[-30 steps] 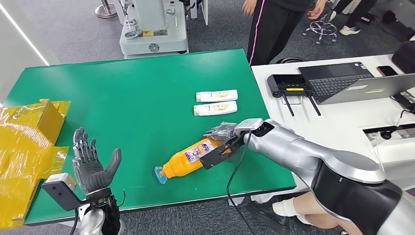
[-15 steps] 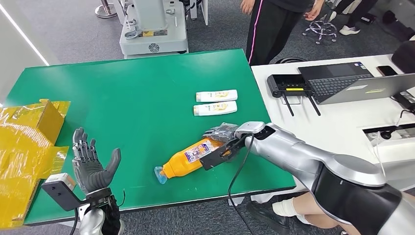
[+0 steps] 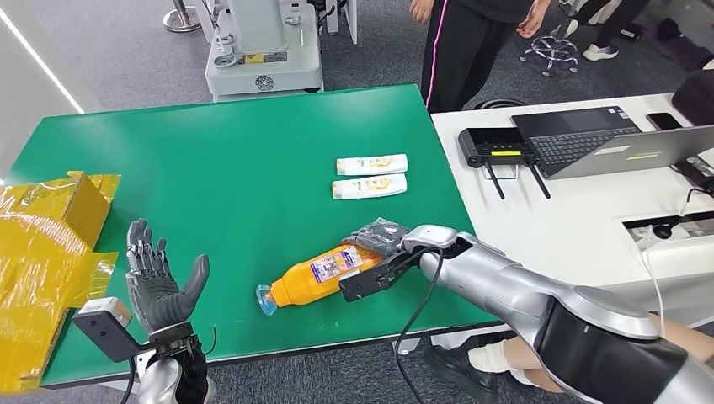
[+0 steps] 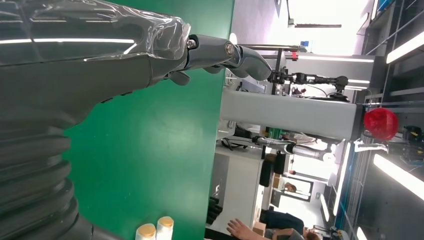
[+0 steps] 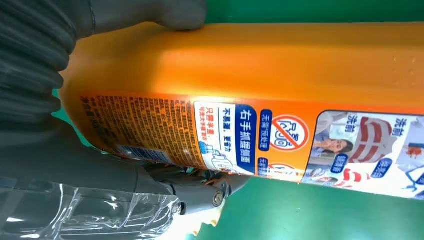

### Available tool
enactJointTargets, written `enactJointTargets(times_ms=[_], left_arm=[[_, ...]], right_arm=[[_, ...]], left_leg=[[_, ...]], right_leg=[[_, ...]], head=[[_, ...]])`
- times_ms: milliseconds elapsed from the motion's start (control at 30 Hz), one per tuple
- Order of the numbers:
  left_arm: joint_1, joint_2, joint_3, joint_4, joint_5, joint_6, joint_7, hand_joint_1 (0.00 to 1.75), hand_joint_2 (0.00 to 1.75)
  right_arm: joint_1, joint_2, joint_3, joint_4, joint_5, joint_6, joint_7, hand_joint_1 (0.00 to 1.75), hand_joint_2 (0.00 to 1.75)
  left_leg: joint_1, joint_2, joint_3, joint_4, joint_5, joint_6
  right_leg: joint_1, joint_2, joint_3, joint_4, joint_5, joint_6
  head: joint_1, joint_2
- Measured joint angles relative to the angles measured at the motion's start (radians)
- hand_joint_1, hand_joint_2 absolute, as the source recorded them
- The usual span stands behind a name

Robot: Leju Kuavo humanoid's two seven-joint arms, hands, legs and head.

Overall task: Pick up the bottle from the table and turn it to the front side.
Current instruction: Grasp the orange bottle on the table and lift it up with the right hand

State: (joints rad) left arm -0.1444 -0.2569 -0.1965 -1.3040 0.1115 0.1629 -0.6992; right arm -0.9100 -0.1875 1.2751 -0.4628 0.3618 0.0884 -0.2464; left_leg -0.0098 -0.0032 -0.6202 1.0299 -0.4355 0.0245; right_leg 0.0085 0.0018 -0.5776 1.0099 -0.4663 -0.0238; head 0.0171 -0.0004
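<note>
Right hand (image 3: 380, 238) is gripping the base end of the orange bottle (image 3: 324, 273), lying on the green table (image 3: 236, 168) near its front edge; lift and turn pending; left hand (image 3: 160, 286) is idling, fingers spread.

Head camera high — wrist cameras close.
</note>
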Motion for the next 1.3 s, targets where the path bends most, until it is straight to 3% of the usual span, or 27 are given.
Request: enactJointTargets(times_ms=[433, 800, 1133, 1300], left_arm=[[-0.003, 0.0, -0.003, 0.001, 0.009, 0.004, 0.0, 0.0, 1.75], [-0.021, 0.002, -0.003, 0.002, -0.044, 0.08, 0.0, 0.0, 1.75], [-0.074, 0.056, 0.003, 0.009, -0.099, 0.118, -0.003, 0.0, 1.75], [-0.087, 0.08, 0.01, 0.013, -0.109, 0.117, 0.0, 0.0, 1.75]], right_arm=[[0.054, 0.003, -0.088, -0.037, 0.027, -0.032, -0.027, 1.75, 1.75], [0.194, 0.057, -0.293, -0.146, 0.008, -0.279, -0.099, 1.75, 1.75], [0.354, 0.124, -0.473, -0.251, 0.081, -0.432, -0.121, 1.75, 1.75], [0.452, 0.147, -0.573, -0.342, 0.058, -0.526, -0.197, 1.75, 1.75]], left_leg=[[0.0, 0.0, 0.0, 0.0, 0.0, 0.0], [0.0, -0.001, -0.002, 0.0, 0.0, 0.0], [0.0, -0.003, -0.003, -0.001, 0.0, 0.0], [0.0, -0.005, -0.004, -0.001, 0.0, 0.0]], right_leg=[[0.0, 0.0, 0.0, 0.0, 0.0, 0.0], [0.0, -0.001, -0.001, 0.0, 0.0, 0.0], [0.001, -0.004, -0.001, 0.0, 0.0, 0.0], [0.001, -0.005, -0.002, 0.0, -0.001, 0.0]], head=[[0.0, 0.0], [0.0, 0.0], [0.0, 0.0], [0.0, 0.0]])
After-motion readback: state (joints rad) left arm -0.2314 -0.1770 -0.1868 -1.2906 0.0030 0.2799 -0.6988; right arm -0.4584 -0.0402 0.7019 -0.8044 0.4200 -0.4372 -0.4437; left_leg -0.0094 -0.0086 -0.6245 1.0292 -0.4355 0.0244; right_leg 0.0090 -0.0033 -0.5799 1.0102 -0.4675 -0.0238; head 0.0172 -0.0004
